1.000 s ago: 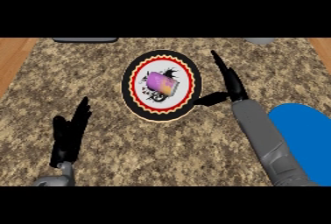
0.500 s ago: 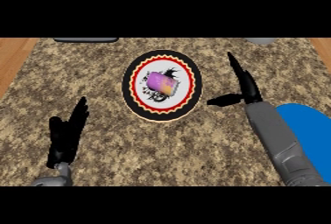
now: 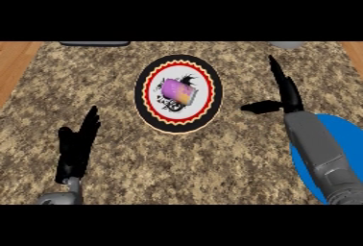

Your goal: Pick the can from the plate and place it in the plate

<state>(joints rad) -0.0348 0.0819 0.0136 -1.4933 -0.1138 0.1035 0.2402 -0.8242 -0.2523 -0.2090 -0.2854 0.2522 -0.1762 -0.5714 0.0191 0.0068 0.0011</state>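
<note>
While lying on round black-red-rimmed plate (image 3: 145,108), small purple-orange can (image 3: 177,91): light, stiff, slippery; best sideways across body; right robot hand (image 3: 285,91) released, empty.

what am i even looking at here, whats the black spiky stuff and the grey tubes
You are looking steeply down at a speckled stone counter, as if from a humanoid robot's head. The grey tubes are its forearms, and the black shapes are its hands. The left hand rests open near the lower left, fingers straight, holding nothing. The right hand is also open, thumb stuck out sideways, beside the patterned plate but not touching it. That plate has a black and red scalloped rim, and the purple and orange can lies on it. The blue plate at the lower right is partly hidden by the right forearm. Nothing is held yet.
</note>
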